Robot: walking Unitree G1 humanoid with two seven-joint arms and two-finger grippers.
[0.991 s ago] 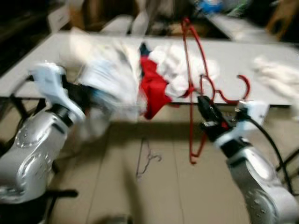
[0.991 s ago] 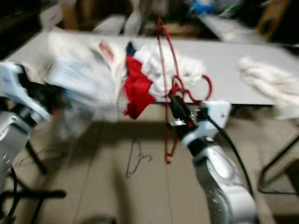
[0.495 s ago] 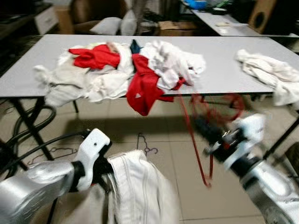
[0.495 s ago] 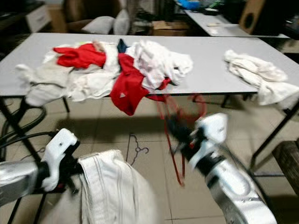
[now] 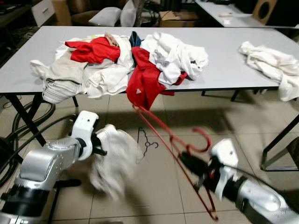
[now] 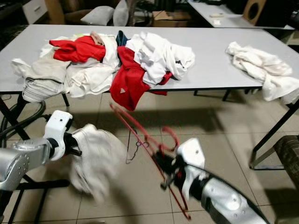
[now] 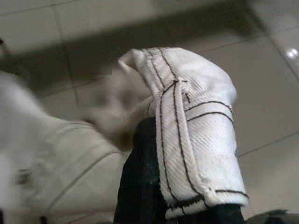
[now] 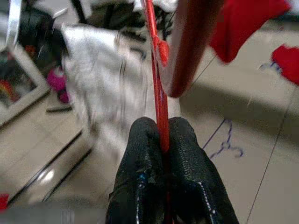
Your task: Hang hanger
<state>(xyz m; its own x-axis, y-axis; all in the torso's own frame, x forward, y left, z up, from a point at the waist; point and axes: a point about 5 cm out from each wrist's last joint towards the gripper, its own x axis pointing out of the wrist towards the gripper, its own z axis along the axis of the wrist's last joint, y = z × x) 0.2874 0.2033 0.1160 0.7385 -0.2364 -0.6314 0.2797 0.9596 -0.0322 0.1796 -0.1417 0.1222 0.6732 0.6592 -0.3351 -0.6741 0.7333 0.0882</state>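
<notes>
Count of things around the table

One grey table [image 5: 224,60], two heaps of clothes [image 5: 126,60] and [image 5: 273,67], two hangers: a red hanger [image 5: 175,144] and a thin wire hanger [image 5: 145,142] on the floor, one white garment [image 5: 114,158], two cushions [image 5: 114,15].

1. This looks like a workroom or storage room used for sorting laundry, not a tidy living space.
2. Beyond the right gripper [image 5: 190,163], a long grey folding table [image 5: 224,70] on black legs carries a heap of red and white clothes [image 5: 126,60].
3. Further along the table lies a second white bundle [image 5: 271,67].
4. Below the gripper is a beige tiled floor [image 5: 154,196].
5. Behind the table are cushions [image 5: 112,16], a cardboard box [image 5: 175,18] and another table [image 5: 224,9].
</notes>
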